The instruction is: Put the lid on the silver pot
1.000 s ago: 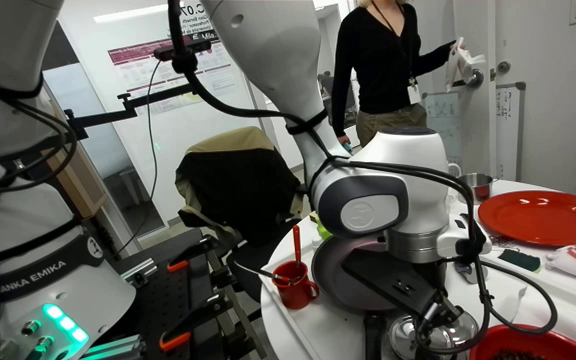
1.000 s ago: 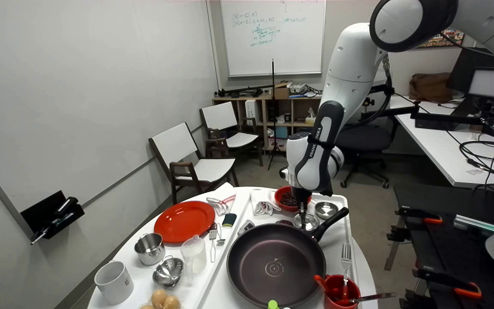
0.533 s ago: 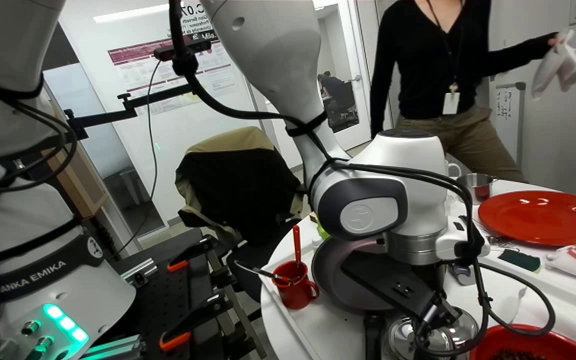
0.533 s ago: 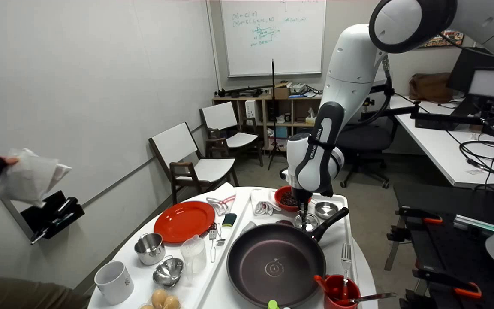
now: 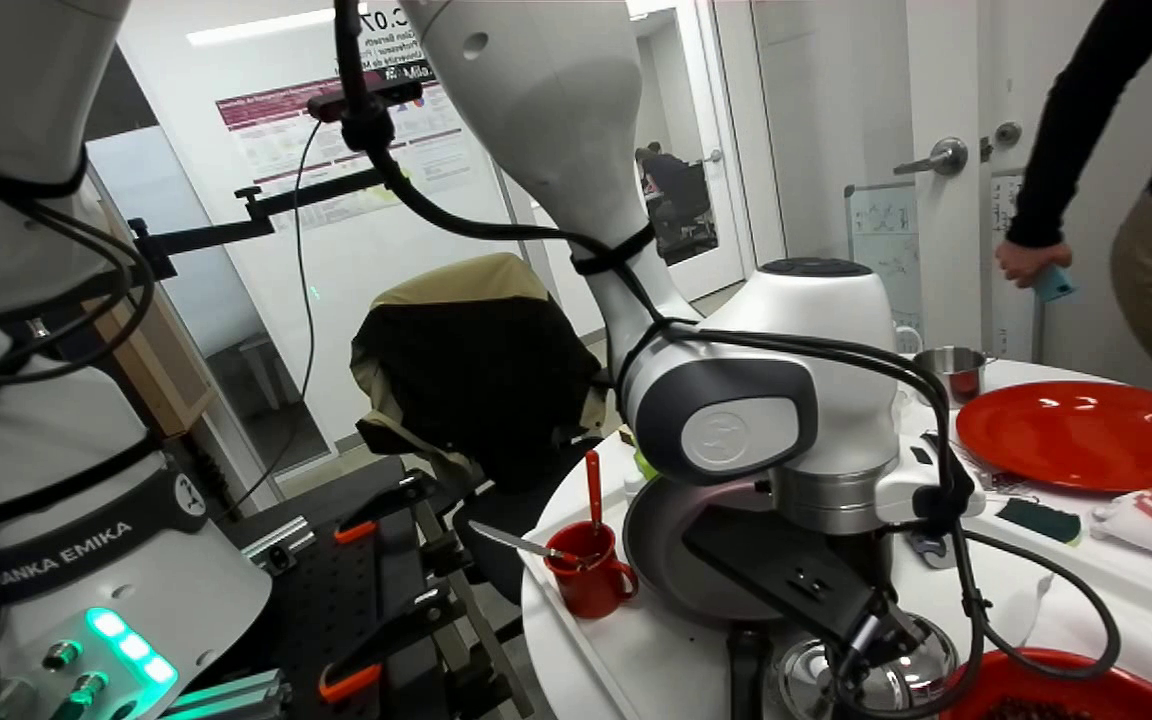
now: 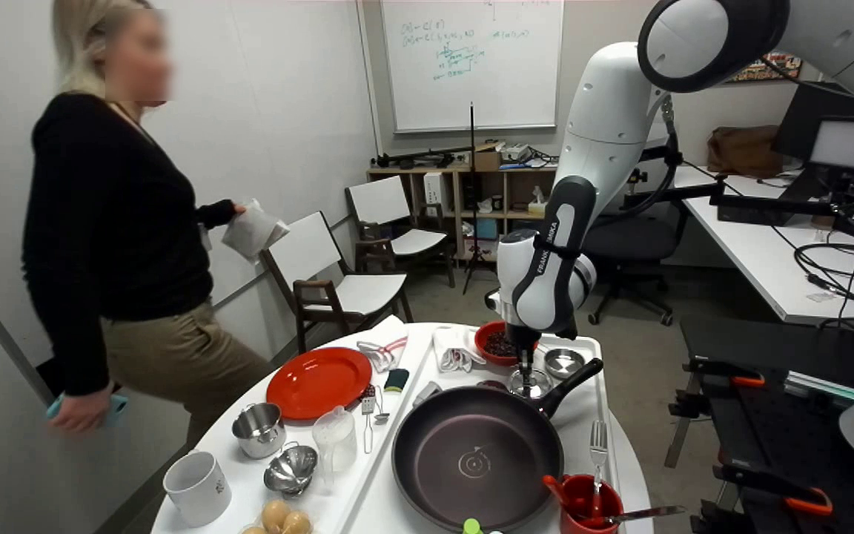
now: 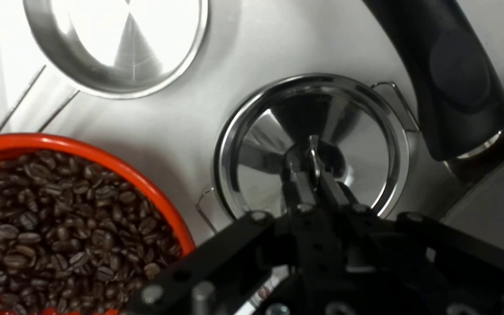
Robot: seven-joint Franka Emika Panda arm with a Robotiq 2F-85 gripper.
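Note:
The round silvery lid point(image 7: 256, 175) lies directly under my gripper point(image 7: 315, 175) in the wrist view, and also shows in an exterior view point(image 6: 540, 383). The two fingers are close together on both sides of its small loop knob and look shut on it. Wire handles point(image 7: 405, 107) stick out from under the lid on opposite sides; they look like those of the silver pot, whose body is hidden. I cannot tell whether the lid rests on it or hangs just above. A similar open silver vessel point(image 7: 138, 43) with a wire handle stands beside it, also in an exterior view point(image 6: 564, 363).
The black frying pan point(image 6: 479, 460) stands close by, its handle point(image 7: 457, 78) beside the lid. A red bowl point(image 7: 103, 159) of coffee beans is on the other side. A red cup point(image 5: 591, 590) holds cutlery. A red plate point(image 6: 319, 384) lies farther off. A person point(image 6: 123, 222) is beside the table.
The arm has sunk very slightly, with the gripper staying at the lid. The person has walked past the table, carrying a white bag. The objects on the table look unmoved.

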